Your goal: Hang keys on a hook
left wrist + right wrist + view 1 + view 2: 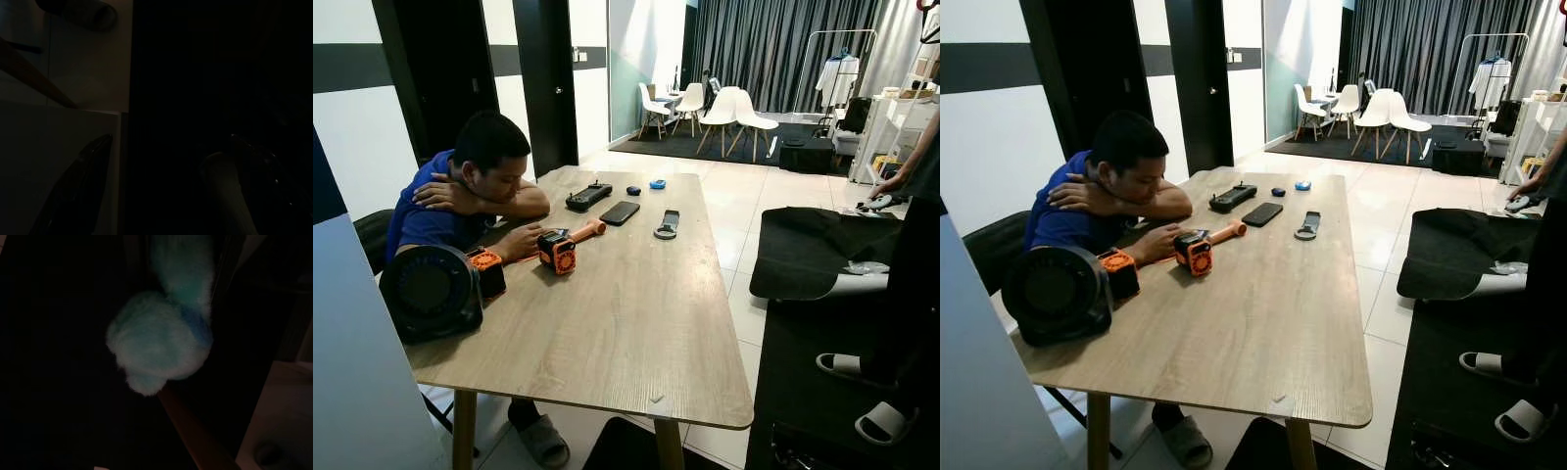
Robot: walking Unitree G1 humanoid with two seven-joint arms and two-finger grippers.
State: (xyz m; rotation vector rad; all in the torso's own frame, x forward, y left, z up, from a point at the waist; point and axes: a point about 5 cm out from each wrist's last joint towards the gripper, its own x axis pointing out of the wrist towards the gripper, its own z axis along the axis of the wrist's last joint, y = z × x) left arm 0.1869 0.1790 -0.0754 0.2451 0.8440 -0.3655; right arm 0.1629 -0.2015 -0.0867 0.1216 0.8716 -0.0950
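While a person (470,196) leans there, gadgets crowd the table (626,323)

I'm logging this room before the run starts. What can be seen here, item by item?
Table: one, light wood, centre of the room.
Seated person: one, blue shirt, leaning on the table's left side.
Round speaker-like device: one, black, near left corner of the table.
Small orange and black devices: two, in front of the seated person.
Controller: one, black, far part of the table.
Phone: one, black, beside the controller.
Small blue object: one, far end of the table.
Chairs: several, white, far end of the room.
Standing person: one, dark clothes, right edge, in slippers.
Fluffy pompom: one, pale turquoise, close to the right hand's camera.
Left hand: dark, fingers apart, hanging over the floor.
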